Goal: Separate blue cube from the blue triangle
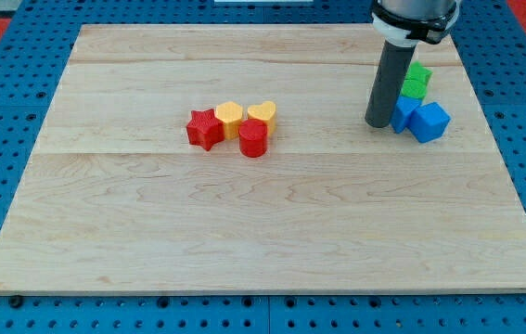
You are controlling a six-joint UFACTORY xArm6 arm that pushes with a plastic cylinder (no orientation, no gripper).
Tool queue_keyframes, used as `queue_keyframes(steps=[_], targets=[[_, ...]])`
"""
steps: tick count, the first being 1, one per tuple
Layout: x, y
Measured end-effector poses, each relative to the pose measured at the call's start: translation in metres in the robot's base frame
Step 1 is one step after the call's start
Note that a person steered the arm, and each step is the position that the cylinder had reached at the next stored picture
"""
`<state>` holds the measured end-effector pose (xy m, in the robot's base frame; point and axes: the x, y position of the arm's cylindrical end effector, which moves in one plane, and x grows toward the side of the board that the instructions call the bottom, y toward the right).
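Observation:
The blue cube [430, 122] sits near the board's right edge, touching the blue triangle [404, 113] on its left. My tip [378, 123] rests on the board right against the left side of the blue triangle. The rod rises up to the view's top and hides part of the triangle. A green block [416, 82] lies just above the two blue blocks, partly behind the rod.
A cluster lies left of centre: a red star [205, 129], a yellow hexagon [230, 119], a yellow heart [263, 114] and a red cylinder [253, 138]. The wooden board [263, 232] ends close to the right of the blue cube.

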<state>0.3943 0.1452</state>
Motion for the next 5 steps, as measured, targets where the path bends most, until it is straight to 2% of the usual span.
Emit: queue_keyframes(steps=[1, 2, 3, 4, 5], targets=[[0.0, -0.002], [0.036, -0.026], [0.093, -0.051], [0.137, -0.119], [0.137, -0.152]])
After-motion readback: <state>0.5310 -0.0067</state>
